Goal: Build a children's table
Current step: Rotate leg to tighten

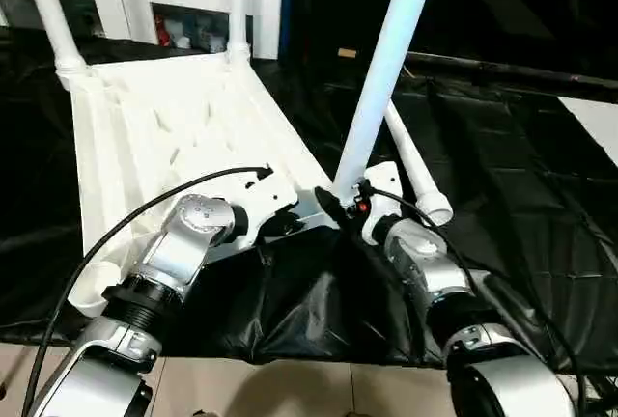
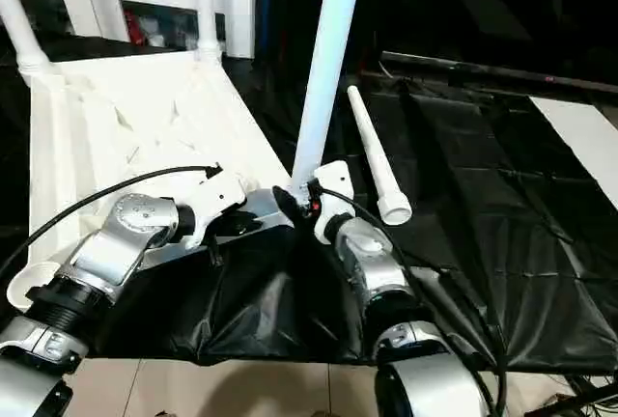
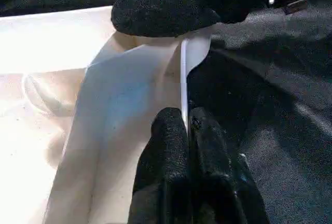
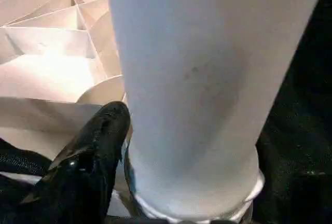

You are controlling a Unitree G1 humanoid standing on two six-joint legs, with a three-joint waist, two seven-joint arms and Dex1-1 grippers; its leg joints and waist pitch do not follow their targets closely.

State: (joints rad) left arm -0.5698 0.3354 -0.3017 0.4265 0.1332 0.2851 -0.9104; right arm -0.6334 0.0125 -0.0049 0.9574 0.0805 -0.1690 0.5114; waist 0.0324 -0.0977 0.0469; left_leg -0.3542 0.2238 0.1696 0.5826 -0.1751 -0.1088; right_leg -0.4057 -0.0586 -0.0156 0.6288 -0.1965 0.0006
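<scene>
The white table top (image 1: 164, 137) lies ribbed side up on the black-covered work table (image 1: 502, 195), toward its left side. Four legs are counted. Two (image 1: 50, 13) (image 1: 237, 2) stand seated in the far corner sockets; a third (image 1: 386, 69) is held upright at the near right corner by the right gripper (image 1: 340, 207), its fingers spread around the tube. A fourth leg (image 2: 375, 156) lies loose beside the top's right edge. The left gripper (image 3: 188, 130) is pinched shut on the thin near rim. Seating the third leg and fitting the fourth appear to remain.
</scene>
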